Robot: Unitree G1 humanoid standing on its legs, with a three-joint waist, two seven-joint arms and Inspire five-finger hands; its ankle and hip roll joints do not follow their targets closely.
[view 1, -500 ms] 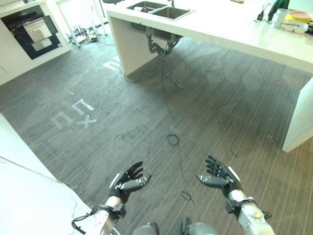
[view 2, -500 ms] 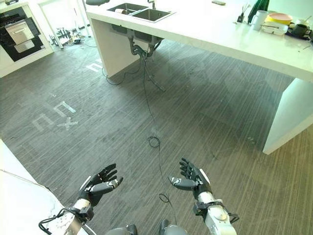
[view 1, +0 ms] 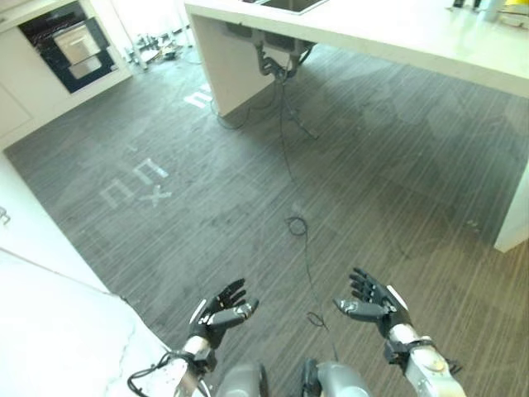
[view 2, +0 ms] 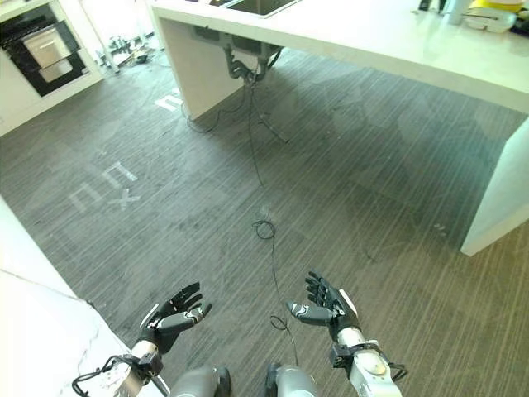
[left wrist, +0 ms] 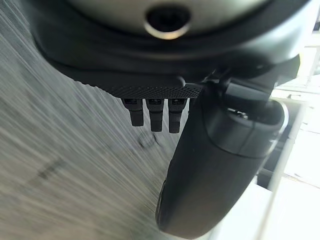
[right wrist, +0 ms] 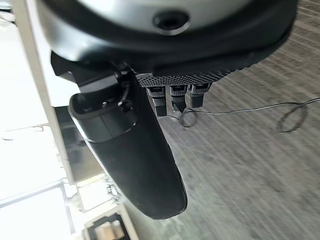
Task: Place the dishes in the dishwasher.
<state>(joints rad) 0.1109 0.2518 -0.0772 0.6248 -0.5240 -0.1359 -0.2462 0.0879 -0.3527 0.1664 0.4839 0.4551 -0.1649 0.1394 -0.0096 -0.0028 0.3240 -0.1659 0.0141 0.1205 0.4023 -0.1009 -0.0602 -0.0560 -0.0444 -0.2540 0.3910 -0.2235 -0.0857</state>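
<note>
The left hand (view 1: 216, 310) and right hand (view 1: 372, 302) were held spread, empty, above the floor (view 1: 248, 207). The dishes (view 2: 488, 15) were seen far beyond the right hand, on the counter (view 2: 372, 37); judged rigid, breakable, best gripped at rims.

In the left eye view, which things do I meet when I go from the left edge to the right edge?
Built-in oven → white floor marks → left hand, open → drain pipes under the island counter → right hand, open.
</note>
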